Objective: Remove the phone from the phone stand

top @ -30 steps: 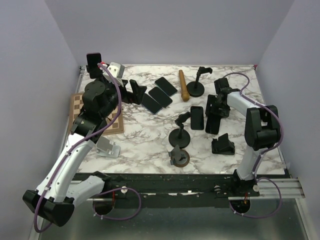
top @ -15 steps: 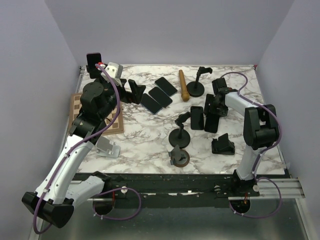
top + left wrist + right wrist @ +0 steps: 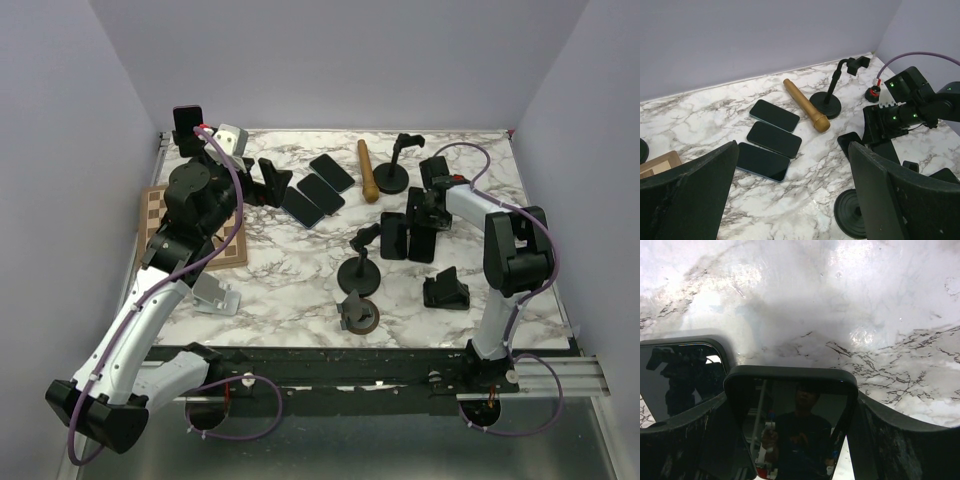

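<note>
My right gripper (image 3: 426,212) is shut on a black phone (image 3: 422,244) across its width, just above the marble table (image 3: 290,270). In the right wrist view the phone (image 3: 795,425) fills the gap between both fingers, its glass screen facing the camera. A second black phone (image 3: 394,236) lies flat on the table just left of it, also visible in the right wrist view (image 3: 680,380). A black wedge phone stand (image 3: 446,288) sits to the front right with nothing on it. My left gripper (image 3: 266,181) hangs open and holds nothing, with the table below its fingers (image 3: 795,200).
Three phones (image 3: 772,137) lie side by side at the back centre beside a wooden roller (image 3: 367,170). Two gooseneck stands (image 3: 391,172) (image 3: 359,265), a small stand on a coaster (image 3: 356,313), a white stand (image 3: 216,295), a chessboard (image 3: 160,215) and a stand carrying a phone (image 3: 187,127) are also here.
My right gripper has carried the phone leftward, up against the phone lying on the table. The left arm has hardly moved.
</note>
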Controlling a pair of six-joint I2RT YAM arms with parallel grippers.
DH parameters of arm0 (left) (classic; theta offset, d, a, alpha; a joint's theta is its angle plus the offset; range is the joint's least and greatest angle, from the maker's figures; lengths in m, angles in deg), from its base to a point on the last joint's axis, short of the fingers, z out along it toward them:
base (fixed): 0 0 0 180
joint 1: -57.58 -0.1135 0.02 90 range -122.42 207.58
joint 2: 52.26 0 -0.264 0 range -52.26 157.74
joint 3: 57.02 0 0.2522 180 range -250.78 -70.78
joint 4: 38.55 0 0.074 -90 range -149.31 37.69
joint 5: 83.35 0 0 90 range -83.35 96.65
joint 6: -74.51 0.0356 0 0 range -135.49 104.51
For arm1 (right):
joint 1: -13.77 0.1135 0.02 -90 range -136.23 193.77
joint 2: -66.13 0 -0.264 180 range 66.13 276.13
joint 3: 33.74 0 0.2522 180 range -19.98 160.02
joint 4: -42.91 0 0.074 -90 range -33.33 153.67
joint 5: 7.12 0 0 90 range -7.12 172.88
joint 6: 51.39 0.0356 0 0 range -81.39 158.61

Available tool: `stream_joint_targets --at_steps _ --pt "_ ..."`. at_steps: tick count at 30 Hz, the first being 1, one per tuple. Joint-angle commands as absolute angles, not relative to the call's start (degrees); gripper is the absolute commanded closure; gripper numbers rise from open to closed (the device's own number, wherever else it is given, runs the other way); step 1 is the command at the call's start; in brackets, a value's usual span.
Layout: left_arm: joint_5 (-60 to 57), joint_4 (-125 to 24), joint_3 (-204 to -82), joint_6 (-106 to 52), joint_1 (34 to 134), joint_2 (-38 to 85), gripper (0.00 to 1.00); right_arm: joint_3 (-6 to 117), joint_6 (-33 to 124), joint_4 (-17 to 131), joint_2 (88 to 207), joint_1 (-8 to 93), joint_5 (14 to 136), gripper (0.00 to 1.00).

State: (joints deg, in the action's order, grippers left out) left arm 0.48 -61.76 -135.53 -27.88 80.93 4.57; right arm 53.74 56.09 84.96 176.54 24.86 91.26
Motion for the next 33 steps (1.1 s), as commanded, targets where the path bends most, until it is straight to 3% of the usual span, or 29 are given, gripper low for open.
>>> stream_joint_targets --at_steps 1,8,21,24,33 --pt "1.8 -60.8 -135.1 -27.4 80.8 4.9 0.01 52.7 55.3 82.7 179.3 25.8 94.3 0.58" --pt "1.9 -60.8 -135.0 -27.6 80.9 4.8 0.01 51.3 54.9 81.8 177.8 26.2 95.5 0.35" --pt "2.0 -60.7 -134.9 -27.4 80.9 5.2 0.01 51.0 54.6 81.8 176.4 26.7 95.0 0.22" --pt "2.0 -60.6 -134.8 -27.4 80.9 5.3 0.01 50.8 54.7 81.7 176.2 26.8 95.2 0.02" --pt "2.2 -60.4 -134.6 -27.4 80.9 5.5 0.01 50.6 54.8 82.3 173.6 27.1 95.3 0.00"
